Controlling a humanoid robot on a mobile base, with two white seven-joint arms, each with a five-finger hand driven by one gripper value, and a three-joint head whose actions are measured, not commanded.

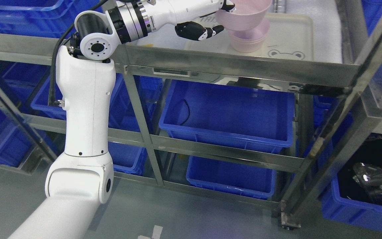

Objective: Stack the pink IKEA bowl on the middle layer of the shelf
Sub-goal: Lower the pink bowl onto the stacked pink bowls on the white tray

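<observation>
My left hand (222, 18) reaches in from the lower left, up over the steel shelf's front rail. Its black fingers (197, 31) are shut on the near rim of a pink bowl (244, 16), with the thumb above the rim at the picture's top edge. The held bowl hangs tilted just above a stack of pink bowls (249, 41). That stack stands on a white tray (293, 36) on the shelf level I am looking at. The held bowl's bottom seems to sit in the mouth of the stack, but I cannot tell if they touch. My right hand does not show.
The steel shelf frame (237, 68) runs across the picture, with a slanted post (347, 109) at the right. Blue bins (230, 113) fill the lower levels, one (234, 179) below it. A black bag (373, 179) lies in a bin at the far right. Grey floor lies in front.
</observation>
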